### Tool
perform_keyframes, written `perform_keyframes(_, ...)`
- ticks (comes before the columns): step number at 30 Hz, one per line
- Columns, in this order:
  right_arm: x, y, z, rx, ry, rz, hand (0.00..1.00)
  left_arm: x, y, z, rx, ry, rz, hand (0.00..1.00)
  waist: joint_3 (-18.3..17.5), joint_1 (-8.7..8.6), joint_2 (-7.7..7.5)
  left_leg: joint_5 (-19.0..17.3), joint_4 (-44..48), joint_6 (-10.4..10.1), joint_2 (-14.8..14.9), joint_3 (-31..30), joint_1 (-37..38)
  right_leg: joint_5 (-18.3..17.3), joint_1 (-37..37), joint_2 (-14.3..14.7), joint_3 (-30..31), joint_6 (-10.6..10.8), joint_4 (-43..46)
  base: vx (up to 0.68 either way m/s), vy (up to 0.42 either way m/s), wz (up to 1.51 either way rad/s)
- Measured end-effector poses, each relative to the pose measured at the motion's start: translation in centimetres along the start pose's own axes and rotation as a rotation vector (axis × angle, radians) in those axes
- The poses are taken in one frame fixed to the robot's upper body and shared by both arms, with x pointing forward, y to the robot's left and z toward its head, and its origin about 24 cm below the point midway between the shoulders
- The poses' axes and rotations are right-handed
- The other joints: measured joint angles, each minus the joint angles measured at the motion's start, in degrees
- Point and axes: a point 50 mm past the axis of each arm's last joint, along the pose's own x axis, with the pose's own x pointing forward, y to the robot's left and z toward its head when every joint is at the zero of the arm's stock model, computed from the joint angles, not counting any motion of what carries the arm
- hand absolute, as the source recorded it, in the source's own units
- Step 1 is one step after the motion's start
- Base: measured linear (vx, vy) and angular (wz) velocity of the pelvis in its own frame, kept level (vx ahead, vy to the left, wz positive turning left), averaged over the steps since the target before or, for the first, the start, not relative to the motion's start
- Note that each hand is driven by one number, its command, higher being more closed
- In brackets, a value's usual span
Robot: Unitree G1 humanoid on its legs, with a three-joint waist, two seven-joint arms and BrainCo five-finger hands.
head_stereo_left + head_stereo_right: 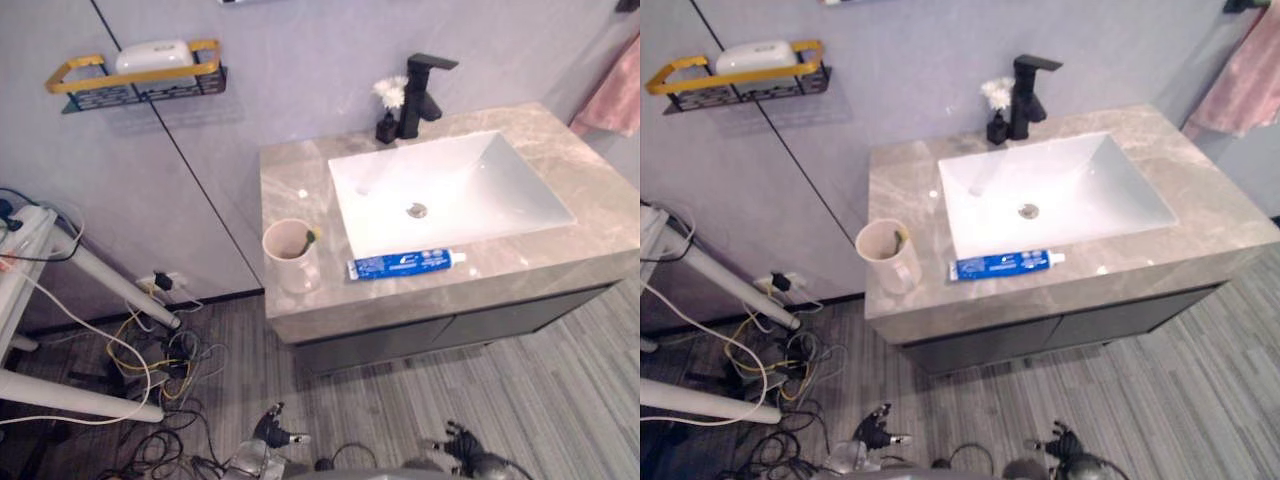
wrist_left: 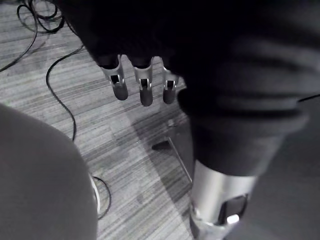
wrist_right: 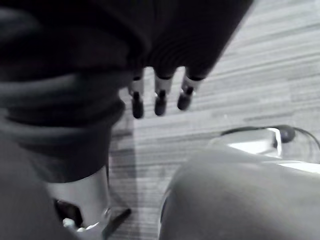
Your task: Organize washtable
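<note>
A blue toothpaste tube (image 1: 405,264) lies on the marble washtable (image 1: 300,180) along the front rim of the white sink (image 1: 450,190). To its left stands a pink cup (image 1: 289,254) with a toothbrush inside. A black faucet (image 1: 424,90) and a small dark bottle with a white flower (image 1: 389,108) stand behind the sink. My left hand (image 2: 145,89) and right hand (image 3: 159,100) hang low over the floor, well short of the washtable, fingers relaxed and holding nothing. Both also show at the lower edge of the left eye view, the left hand (image 1: 268,432) and the right hand (image 1: 462,443).
A gold-railed black wall shelf (image 1: 140,75) holds a white soap-like block at the upper left. A pink towel (image 1: 615,95) hangs at the right. White table legs (image 1: 110,285) and tangled cables (image 1: 150,370) occupy the floor to the left.
</note>
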Motion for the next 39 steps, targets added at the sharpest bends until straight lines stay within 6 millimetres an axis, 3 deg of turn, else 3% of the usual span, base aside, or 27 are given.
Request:
perform_keyframes(2,0.2,0.2,1.1,0.015,-0.039,0.001,0.0,0.2,0.8,0.3,0.016,-0.006,0.016,0.0,1.8,-0.45,-0.48,-0.2,-1.6,0.3,0.0,-0.3,3.6,-4.3,-2.4,0.4,-4.5,-1.2,6.0,0.07,-0.015,0.0)
perform_keyframes(3,0.2,0.4,1.4,0.018,-0.052,0.004,0.0,0.2,1.1,0.4,0.022,-0.008,0.023,0.0,2.7,-0.94,-0.04,-0.2,-3.0,0.3,0.4,-0.5,5.6,-6.7,-3.2,0.6,-8.4,-1.6,5.2,0.09,-0.062,0.09)
perform_keyframes(5,0.3,0.8,1.9,0.011,-0.074,0.016,0.0,0.3,1.6,0.5,0.029,-0.013,0.031,0.0,3.1,-1.65,-0.36,-0.1,-4.0,0.1,1.6,-0.5,7.5,-7.9,-3.2,2.1,-13.1,-2.2,-3.6,0.11,-0.121,0.16)
perform_keyframes(6,0.2,1.4,1.9,0.024,-0.075,0.028,0.0,0.3,1.6,0.7,0.03,-0.018,0.031,0.0,3.0,-1.74,-1.11,0.1,-4.2,-0.1,1.7,-0.4,7.9,-4.6,-2.3,3.0,-13.6,-2.3,-14.1,0.08,-0.13,0.16)
perform_keyframes(8,0.2,2.1,1.8,0.032,-0.072,0.045,0.0,0.3,2.0,0.7,0.038,-0.02,0.039,0.0,3.0,-1.78,-3.55,0.1,-4.3,-1.1,0.3,-1.1,8.1,1.6,-1.3,3.1,-12.6,-3.2,-21.1,0.09,-0.159,0.11)
perform_keyframes(9,0.3,2.0,2.3,0.025,-0.084,0.044,0.0,0.5,1.1,1.0,0.027,-0.023,0.018,0.0,3.7,-1.52,-1.89,-0.3,-4.9,-2.4,1.5,-1.9,8.6,1.5,0.0,3.8,-13.1,-3.8,-22.0,0.09,-0.149,0.05)
perform_keyframes(11,0.4,1.6,2.5,0.019,-0.087,0.036,0.0,0.5,-0.2,1.2,0.011,-0.024,-0.012,0.0,3.7,-1.65,0.13,0.1,-5.3,-3.1,3.2,-2.2,8.8,3.1,2.2,5.1,-14.5,-4.4,-26.9,0.12,-0.126,0.07)
perform_keyframes(13,0.4,1.7,2.2,0.014,-0.072,0.036,0.0,0.5,-0.7,1.3,0.002,-0.027,-0.022,0.0,3.3,-1.34,0.97,0.7,-6.0,-4.0,4.8,-3.0,9.0,5.2,5.3,7.0,-15.2,-5.2,-32.5,0.12,-0.135,0.03)
perform_keyframes(17,0.4,2.2,1.9,0.018,-0.057,0.05,0.0,0.4,-0.8,1.2,0.016,-0.023,-0.026,0.0,3.0,-1.32,0.46,0.9,-6.8,-4.3,5.5,-3.0,9.7,7.3,8.3,8.3,-15.2,-5.6,-38.0,0.09,-0.053,-0.04)
perform_keyframes(23,0.3,2.6,1.5,0.003,-0.047,0.064,0.0,0.5,-0.8,1.0,0.047,-0.017,-0.036,0.0,2.5,-1.28,-0.14,0.9,-6.5,-4.3,5.0,-2.8,9.9,10.4,11.5,7.9,-14.6,-5.0,-44.4,0.06,0.022,-0.05)
perform_keyframes(24,0.2,3.4,1.5,-0.044,-0.047,0.091,0.0,0.4,-0.9,0.6,0.079,0.0,-0.06,0.0,2.0,-1.35,-1.21,-2.1,-7.3,-4.8,4.9,-3.3,9.9,14.4,12.8,7.4,-16.0,-3.9,-48.7,0.0,0.0,0.0)
perform_keyframes(31,0.3,3.4,1.6,-0.046,-0.052,0.092,0.0,0.5,-0.7,0.7,0.08,-0.003,-0.057,0.0,2.3,-1.33,-1.25,-2.1,-7.3,-4.8,5.0,-2.4,9.0,14.5,11.6,7.8,-15.0,-4.0,-48.7,0.0,-0.001,-0.05)
perform_keyframes(39,0.6,3.3,3.3,-0.052,-0.096,0.091,0.0,1.0,0.1,2.5,0.075,-0.05,-0.032,0.0,6.0,-1.21,-1.25,-1.5,-7.2,-5.8,5.9,-0.1,5.7,15.0,7.5,9.1,-12.7,-5.1,-48.4,0.0,-0.036,-0.13)
